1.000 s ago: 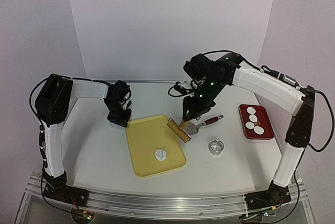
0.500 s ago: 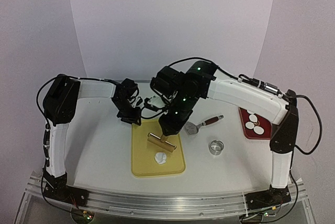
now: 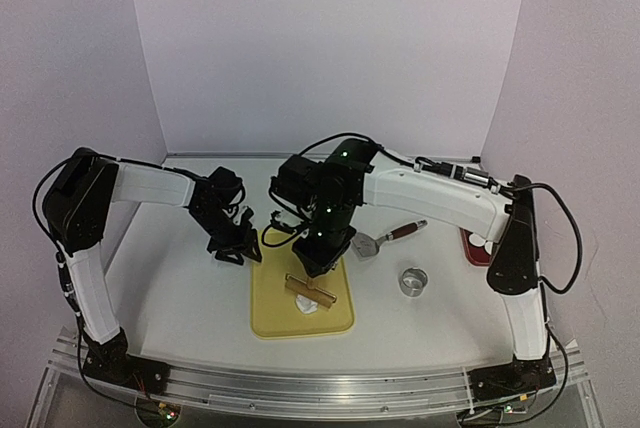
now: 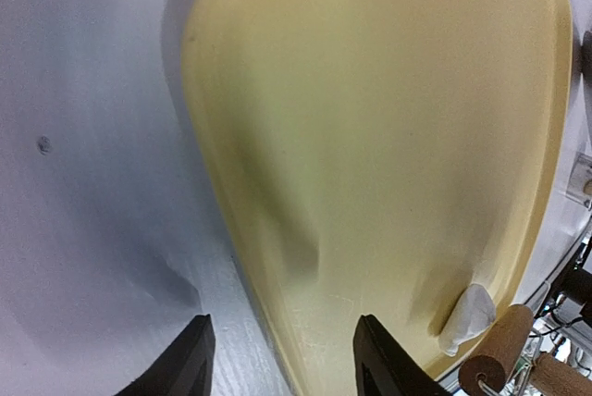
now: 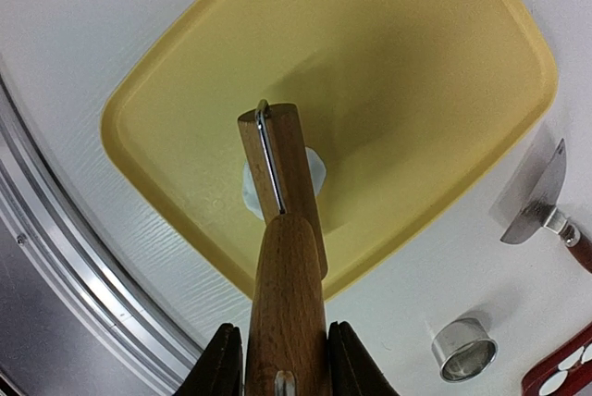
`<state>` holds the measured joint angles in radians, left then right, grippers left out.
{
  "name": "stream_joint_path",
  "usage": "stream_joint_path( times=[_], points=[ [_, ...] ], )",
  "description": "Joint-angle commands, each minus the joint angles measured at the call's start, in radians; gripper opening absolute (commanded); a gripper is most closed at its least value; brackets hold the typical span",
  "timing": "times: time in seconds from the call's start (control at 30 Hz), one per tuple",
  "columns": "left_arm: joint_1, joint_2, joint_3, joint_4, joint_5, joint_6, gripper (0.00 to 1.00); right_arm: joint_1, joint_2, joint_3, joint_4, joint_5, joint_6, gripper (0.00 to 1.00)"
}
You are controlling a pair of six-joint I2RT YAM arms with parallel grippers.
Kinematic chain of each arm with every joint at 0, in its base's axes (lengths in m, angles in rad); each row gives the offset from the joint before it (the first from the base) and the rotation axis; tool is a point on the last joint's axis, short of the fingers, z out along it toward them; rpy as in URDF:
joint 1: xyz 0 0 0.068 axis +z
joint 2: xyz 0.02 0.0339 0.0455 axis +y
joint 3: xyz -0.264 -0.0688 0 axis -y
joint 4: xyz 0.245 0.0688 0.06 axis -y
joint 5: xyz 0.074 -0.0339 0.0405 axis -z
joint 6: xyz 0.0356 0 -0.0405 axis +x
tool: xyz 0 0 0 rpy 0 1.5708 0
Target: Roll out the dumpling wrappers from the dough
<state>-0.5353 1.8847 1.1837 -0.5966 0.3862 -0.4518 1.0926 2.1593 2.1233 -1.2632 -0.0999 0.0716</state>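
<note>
A yellow board (image 3: 275, 313) lies mid-table with a small white dough lump (image 3: 309, 304) on it. My right gripper (image 3: 322, 256) is shut on the handle of a wooden rolling pin (image 3: 312, 288), whose roller (image 5: 277, 165) lies across the dough (image 5: 314, 174). My left gripper (image 3: 232, 248) is open, its jaws either side of the board's left edge (image 4: 277, 322). The dough (image 4: 469, 317) and roller end (image 4: 499, 359) also show in the left wrist view. The dumpling wrappers (image 5: 558, 384) lie in a red tray (image 5: 546, 368), mostly hidden behind my right arm in the top view.
A metal ring cutter (image 3: 412, 281) stands right of the board. A metal spatula with a dark red handle (image 3: 385, 238) lies beyond it. The red tray (image 3: 470, 250) sits at the right. The table's near rail (image 5: 55, 257) runs close to the board.
My right arm carried the rolling pin from the board's right side onto the dough. My left gripper moved nearer along the board's left edge, and the board turned straighter.
</note>
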Motion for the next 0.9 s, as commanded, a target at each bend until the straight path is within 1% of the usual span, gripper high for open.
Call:
stream_joint_path(
  times=[0.0,0.07,0.13,0.23,0.43,0.57,0.73,0.87],
  points=[
    [-0.016,-0.003,-0.008,0.049,0.037,-0.027,0.45,-0.017,0.009,0.054,-0.015,-0.084,0.054,0.00],
    [-0.017,0.003,-0.004,0.045,0.020,-0.021,0.41,-0.019,0.013,0.059,-0.015,-0.120,0.052,0.00],
    [-0.017,0.014,0.001,0.042,0.012,-0.012,0.39,-0.020,0.019,0.059,-0.024,-0.124,0.056,0.00],
    [-0.019,0.040,0.016,0.036,0.000,0.003,0.36,-0.024,0.041,0.058,-0.053,-0.098,0.058,0.00],
    [-0.024,0.077,0.039,0.020,-0.032,0.027,0.25,-0.025,0.075,0.082,-0.096,-0.036,0.041,0.00],
    [-0.026,0.088,0.045,0.021,-0.034,0.030,0.20,-0.026,0.103,0.104,-0.114,-0.005,0.038,0.00],
    [-0.028,0.106,0.055,0.021,-0.038,0.037,0.13,-0.034,0.143,0.128,-0.156,0.064,0.073,0.00],
    [-0.028,0.124,0.064,0.021,-0.043,0.043,0.09,-0.047,0.162,0.127,-0.167,0.078,0.087,0.00]
  ],
)
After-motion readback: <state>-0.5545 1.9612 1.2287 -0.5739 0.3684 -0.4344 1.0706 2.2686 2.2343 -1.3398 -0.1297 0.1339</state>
